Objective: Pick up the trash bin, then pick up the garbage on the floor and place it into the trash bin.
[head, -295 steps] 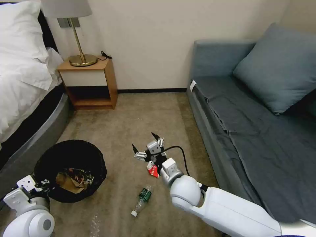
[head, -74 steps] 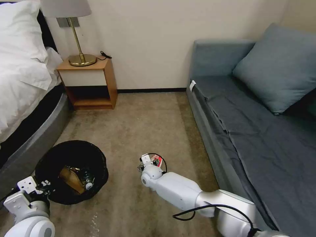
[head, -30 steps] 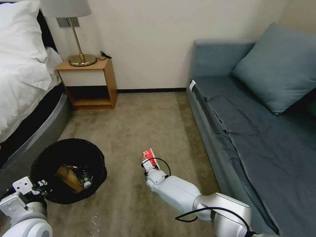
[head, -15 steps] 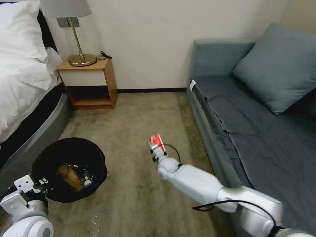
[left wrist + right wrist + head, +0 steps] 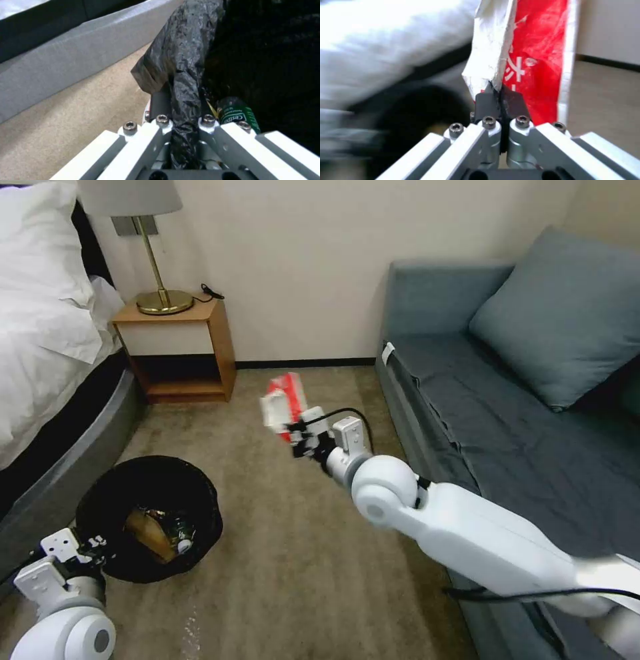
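The trash bin (image 5: pixel 150 483), round with a black bag liner, hangs low at the left beside the bed. My left gripper (image 5: pixel 87 549) is shut on its rim, the liner (image 5: pixel 181 82) pinched between the jaws. Inside lie a tan paper bag (image 5: pixel 148 531) and a green-labelled bottle (image 5: pixel 236 113). My right gripper (image 5: pixel 298 439) is raised mid-air over the carpet, right of the bin, shut on a red-and-white packet (image 5: pixel 283 402). The packet (image 5: pixel 533 57) stands up from the closed jaws.
A bed (image 5: pixel 40 347) borders the left, a wooden nightstand (image 5: pixel 177 350) with a brass lamp (image 5: pixel 160 300) stands at the back wall, and a grey-blue sofa (image 5: pixel 507 413) runs along the right. Tan carpet (image 5: pixel 287 580) lies between them.
The right gripper picked the red-and-white packet off the floor and has lifted it up and slightly left. The bottle that lay on the carpet is now in the bin.
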Motion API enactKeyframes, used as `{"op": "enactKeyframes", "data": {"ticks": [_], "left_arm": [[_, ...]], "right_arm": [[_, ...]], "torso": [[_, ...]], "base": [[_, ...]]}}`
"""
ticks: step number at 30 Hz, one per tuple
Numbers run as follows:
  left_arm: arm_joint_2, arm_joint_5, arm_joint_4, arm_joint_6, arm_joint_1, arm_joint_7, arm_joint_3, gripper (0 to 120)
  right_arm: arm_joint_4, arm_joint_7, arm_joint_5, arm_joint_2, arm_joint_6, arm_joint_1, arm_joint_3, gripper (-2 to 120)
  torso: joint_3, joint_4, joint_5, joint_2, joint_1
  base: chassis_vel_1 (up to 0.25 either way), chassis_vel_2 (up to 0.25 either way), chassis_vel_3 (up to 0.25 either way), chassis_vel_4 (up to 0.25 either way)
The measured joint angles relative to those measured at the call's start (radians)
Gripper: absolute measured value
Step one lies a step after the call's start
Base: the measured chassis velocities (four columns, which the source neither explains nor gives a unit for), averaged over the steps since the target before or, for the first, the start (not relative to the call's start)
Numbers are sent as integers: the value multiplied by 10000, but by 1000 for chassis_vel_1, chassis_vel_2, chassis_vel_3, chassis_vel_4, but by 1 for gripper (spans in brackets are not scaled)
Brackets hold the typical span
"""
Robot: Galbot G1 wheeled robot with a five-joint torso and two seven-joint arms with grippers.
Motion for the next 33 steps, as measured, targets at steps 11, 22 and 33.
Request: {"op": "enactKeyframes", "data": {"ticks": [11,22,33], "left_arm": [[-94,-85,-271,108,-70,1,192,2],[-247,-248,-622,224,-72,-16,344,2],[-326,-168,-542,230,-112,-14,523,2]], "right_arm": [[-1465,677,799,2442,478,774,-2630,0],[-3090,930,17,3116,564,589,-4036,0],[-2978,1027,-365,2918,445,521,-3981,30]], "torso": [[1,3,-4,0,0],[1,3,-2,0,0],[1,1,0,-1,0]], "base": [[0,0,0,0],[0,0,0,0],[0,0,0,0]]}}
